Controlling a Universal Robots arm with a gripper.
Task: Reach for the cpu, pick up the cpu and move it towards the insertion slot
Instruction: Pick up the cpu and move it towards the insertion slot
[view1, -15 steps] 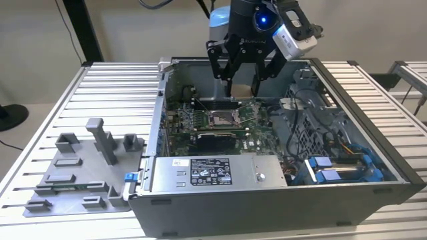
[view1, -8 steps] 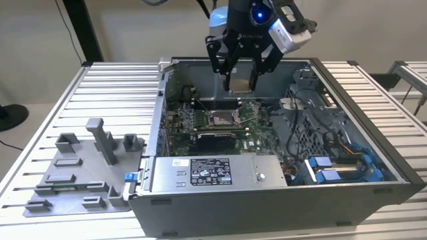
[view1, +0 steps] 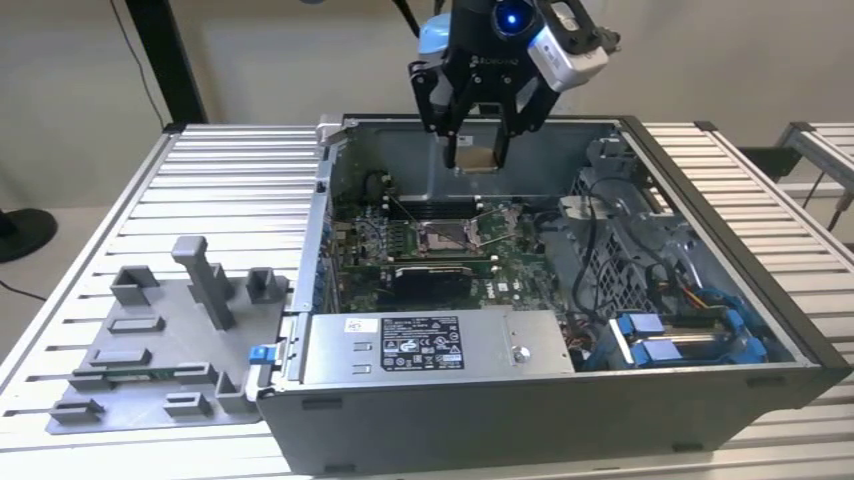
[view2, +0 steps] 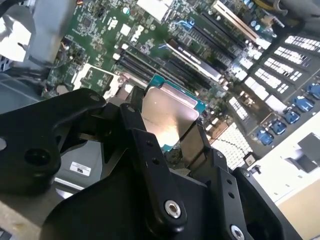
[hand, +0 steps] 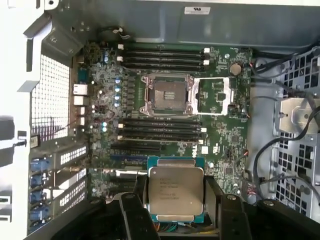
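My gripper (view1: 478, 150) hangs over the back of the open computer case, shut on the cpu (view1: 477, 150), a thin square chip with a silvery top. In both wrist views the cpu (hand: 175, 194) (view2: 167, 120) sits flat between the black fingers (hand: 131, 210), which press on two opposite edges. The insertion slot (view1: 446, 236) is a square silver frame with a dark centre on the green board, below and a little nearer than the gripper in the exterior view. In the first wrist view the insertion slot (hand: 168, 94) lies open, its load plate (hand: 216, 96) swung aside.
The case walls (view1: 627, 150) surround the board. Cables (view1: 601, 250) and a drive cage with blue clips (view1: 681, 335) lie toward the exterior view's right, the power supply (view1: 420, 345) in front. A grey tray with holder blocks (view1: 160, 340) sits on the slatted table at the exterior view's left.
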